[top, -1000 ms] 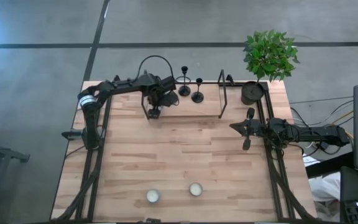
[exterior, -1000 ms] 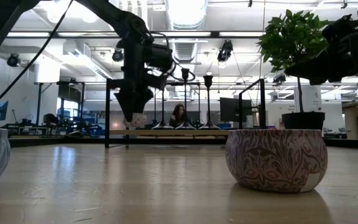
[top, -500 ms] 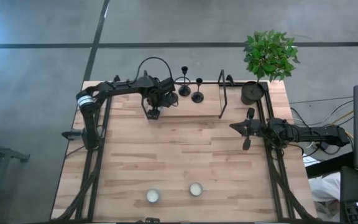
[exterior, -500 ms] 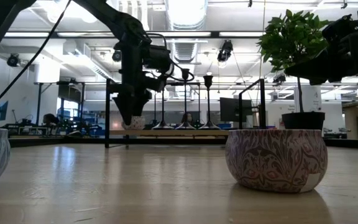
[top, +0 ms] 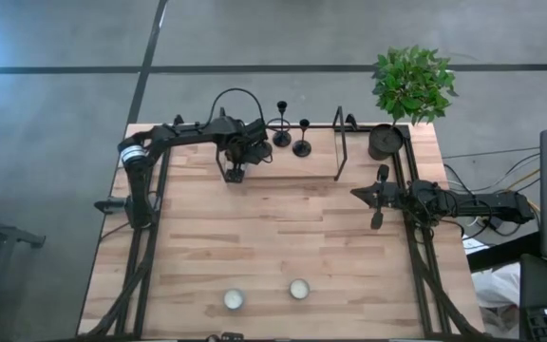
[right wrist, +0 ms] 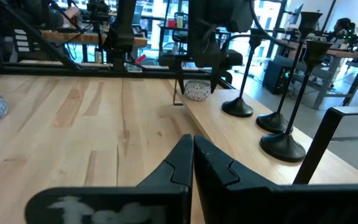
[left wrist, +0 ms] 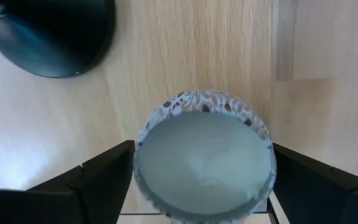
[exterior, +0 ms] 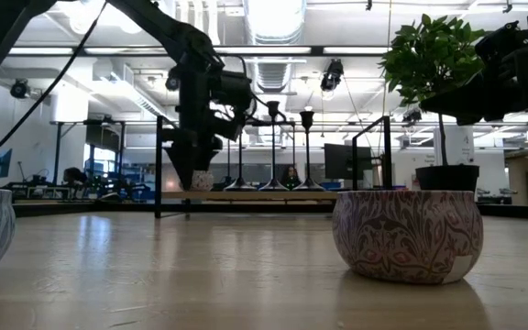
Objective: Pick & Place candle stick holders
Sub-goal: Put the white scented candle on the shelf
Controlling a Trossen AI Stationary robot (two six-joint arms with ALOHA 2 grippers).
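Left gripper (top: 234, 175) lowered, candle stick holders (top: 292, 136) just beside.

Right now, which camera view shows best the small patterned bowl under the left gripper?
The left wrist view: the patterned bowl fills it, between the left gripper's open fingers. The right wrist view shows it small and far; the low view shows its side; the high view hides it.

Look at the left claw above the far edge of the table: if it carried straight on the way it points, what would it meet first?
Probably the small patterned candle bowl directly beneath the left claw, between its open fingers.
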